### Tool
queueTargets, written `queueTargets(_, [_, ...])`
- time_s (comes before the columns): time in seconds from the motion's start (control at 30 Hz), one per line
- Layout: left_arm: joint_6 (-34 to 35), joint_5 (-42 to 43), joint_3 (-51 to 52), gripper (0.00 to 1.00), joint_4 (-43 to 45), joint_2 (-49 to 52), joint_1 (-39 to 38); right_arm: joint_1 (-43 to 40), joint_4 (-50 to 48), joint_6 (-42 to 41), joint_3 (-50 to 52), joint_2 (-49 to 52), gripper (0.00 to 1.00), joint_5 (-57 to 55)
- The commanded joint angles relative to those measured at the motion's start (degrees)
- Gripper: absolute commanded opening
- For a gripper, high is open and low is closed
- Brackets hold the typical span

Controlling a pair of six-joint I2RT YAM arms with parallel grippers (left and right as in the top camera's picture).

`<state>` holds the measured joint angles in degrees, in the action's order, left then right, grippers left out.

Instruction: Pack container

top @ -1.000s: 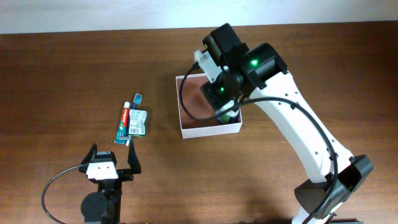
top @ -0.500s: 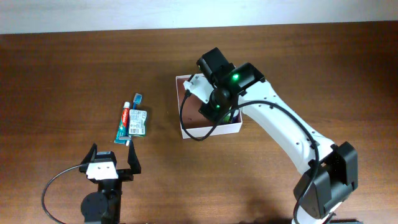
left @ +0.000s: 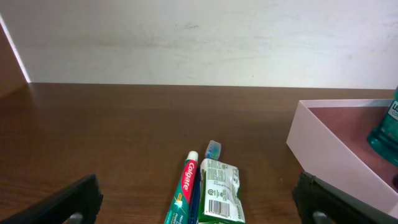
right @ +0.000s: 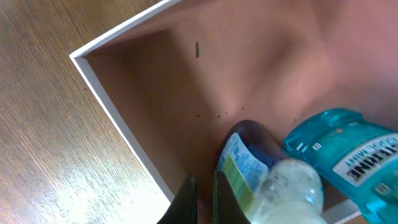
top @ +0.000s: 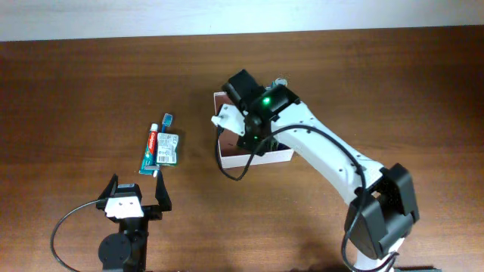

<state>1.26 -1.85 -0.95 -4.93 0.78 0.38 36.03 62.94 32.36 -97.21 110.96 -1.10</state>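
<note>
The container, a shallow box with white walls and a reddish-brown inside, sits mid-table. In the right wrist view its left wall shows, and inside lie a teal mouthwash bottle and a dark-blue bottle with a clear cap. My right gripper hangs over the container's left part, its fingers together with nothing between them, beside the dark-blue bottle. My left gripper is open and empty, well above the table, pointing at the loose items.
A red-and-green toothpaste tube, a green packet and a blue toothbrush lie together left of the container; they also show in the overhead view. The right arm crosses the table's right half.
The right arm has moved down, lowering the gripper toward the container. The left arm has not moved.
</note>
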Motion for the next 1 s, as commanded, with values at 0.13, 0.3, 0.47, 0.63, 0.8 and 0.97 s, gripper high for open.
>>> queueTargets(0.13, [-0.92,0.83,0.44,0.99,0.17,-0.44,-0.24,1.42,-0.35,1.95,0.57,2.89,0.04,-5.68])
queueTargets(0.3, [-0.92,0.83,0.44,0.99,0.17,-0.42,-0.24,1.42,-0.33,1.97,0.57,4.66,0.04,-6.43])
queueTargets(0.47, [-0.92,0.83,0.44,0.99,0.17,-0.42,-0.24,1.42,-0.35,1.95,0.57,5.55,0.04,-7.17])
queueTargets(0.63, [-0.92,0.81,0.44,0.99,0.17,-0.44,-0.24,1.42,-0.39,1.95,0.57,6.01,0.04,-8.74])
queueTargets(0.8, [-0.92,0.83,0.44,1.0,0.17,-0.44,-0.24,1.42,-0.39,1.95,0.57,6.19,0.04,-11.65])
queueTargets(0.97, [-0.92,0.83,0.44,0.99,0.17,-0.44,-0.24,1.42,-0.42,1.92,0.57,6.21,0.04,-12.98])
